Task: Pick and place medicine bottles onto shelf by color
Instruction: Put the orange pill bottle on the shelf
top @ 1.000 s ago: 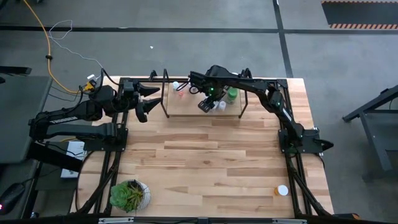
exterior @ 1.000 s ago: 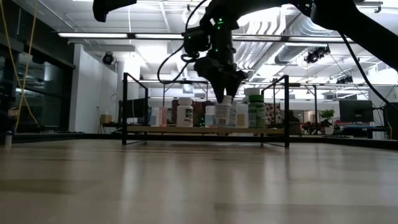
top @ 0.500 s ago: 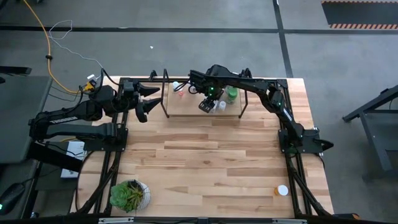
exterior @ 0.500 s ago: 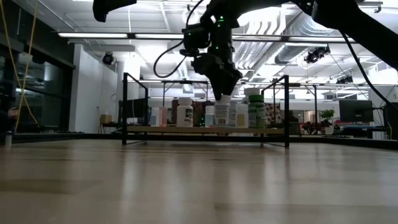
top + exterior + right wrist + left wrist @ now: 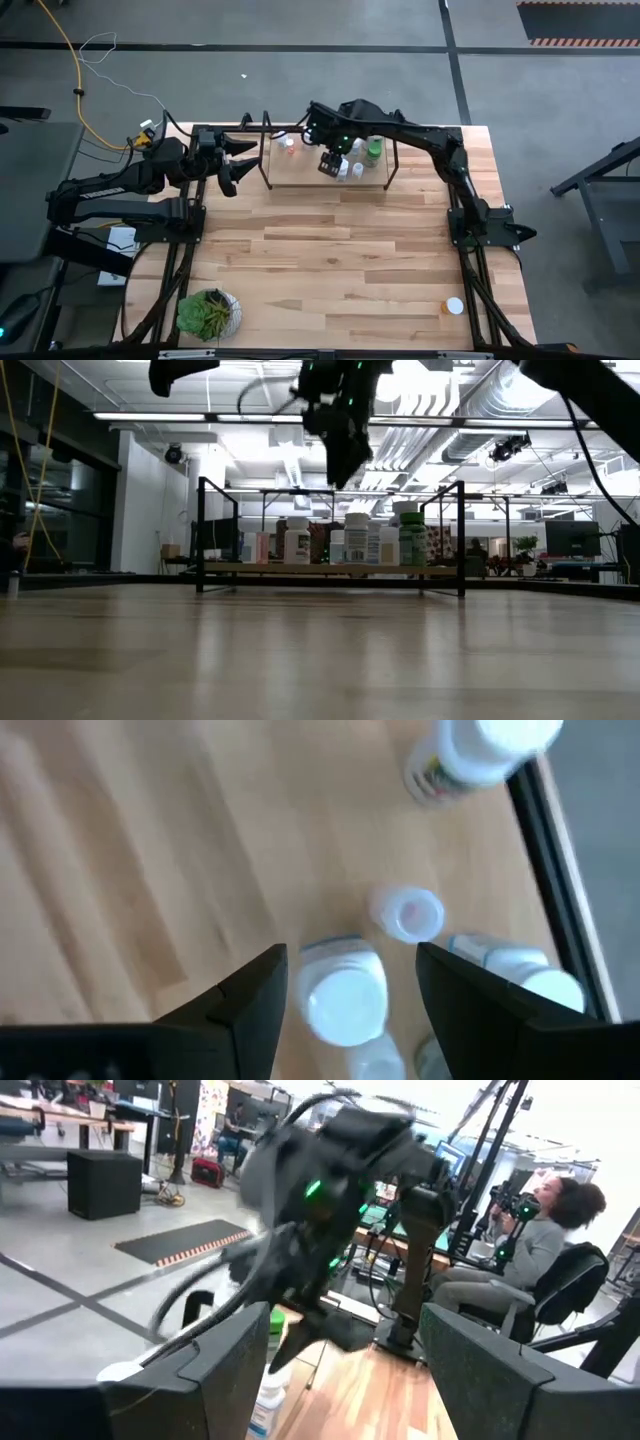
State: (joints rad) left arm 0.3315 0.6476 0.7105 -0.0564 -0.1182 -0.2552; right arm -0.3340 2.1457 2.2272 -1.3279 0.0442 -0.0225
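The shelf (image 5: pixel 300 172) stands at the table's far edge, and several medicine bottles stand upright on its board. In the low view a white bottle (image 5: pixel 356 538) stands mid-shelf, a green one (image 5: pixel 412 540) to its right and another white one (image 5: pixel 296 545) to its left. My right gripper (image 5: pixel 340 460) hangs open and empty above the white bottle. Its wrist view looks down on that bottle's cap (image 5: pixel 345 995) between the fingers (image 5: pixel 250 1000). An orange bottle (image 5: pixel 453 306) sits near the table's near right corner. My left gripper (image 5: pixel 240 165) waits open, left of the shelf.
A green potted plant (image 5: pixel 208 312) stands at the near left corner. The shelf's black posts (image 5: pixel 461 538) rise on both sides of the bottles. The bare tabletop (image 5: pixel 330 260) spreads in front of the shelf. A seated person (image 5: pixel 540 1245) shows beyond the table.
My right gripper has risen a little off the white bottle's cap, just above the bottle tops, and shifted slightly toward the far edge. The white bottle stays upright on the shelf board.
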